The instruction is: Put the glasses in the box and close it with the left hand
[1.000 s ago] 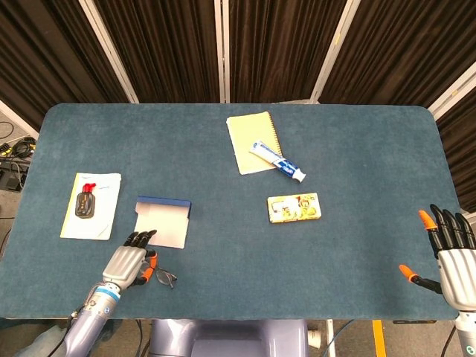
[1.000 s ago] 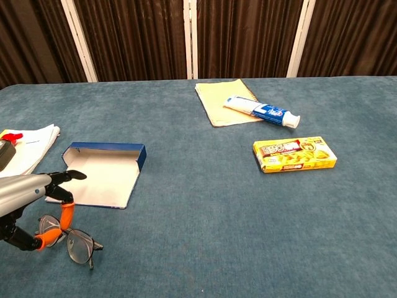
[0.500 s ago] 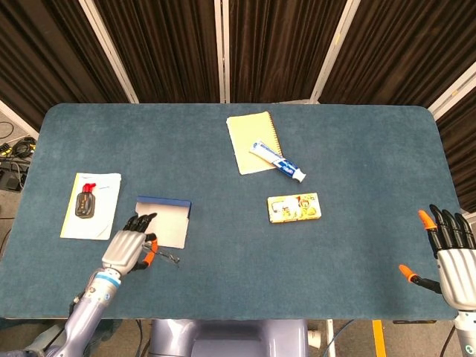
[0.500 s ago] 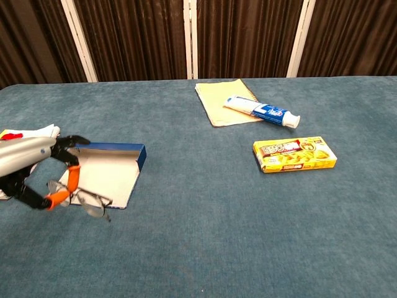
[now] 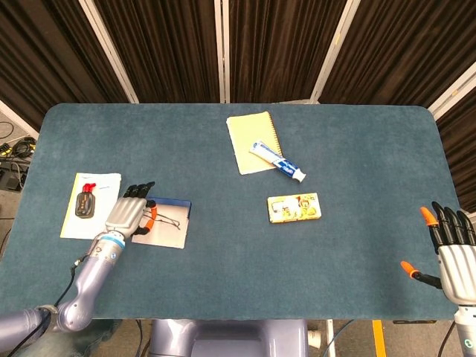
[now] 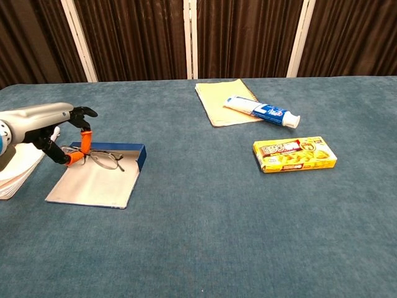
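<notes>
The open blue box [image 5: 172, 231] [image 6: 99, 182] lies flat near the table's left front, its white inside up. My left hand [image 5: 130, 213] [image 6: 53, 127] hovers over the box's left part. It pinches thin-framed glasses [image 5: 165, 221] [image 6: 103, 159] between orange-tipped fingers, lenses hanging just above the box's inside. My right hand [image 5: 451, 247] hovers over the table's right front corner, fingers spread, holding nothing; only the head view shows it.
A white paper with a dark bottle with a red cap [image 5: 86, 204] lies left of the box. A yellow notepad [image 5: 251, 141] with a toothpaste tube [image 5: 278, 162] [image 6: 261, 112] sits at the middle back, a yellow packet [image 5: 294, 207] [image 6: 294, 154] to its front right.
My left hand has lifted the glasses off the table near the front edge and carried them back, over the open box. The right hand has hardly moved.
</notes>
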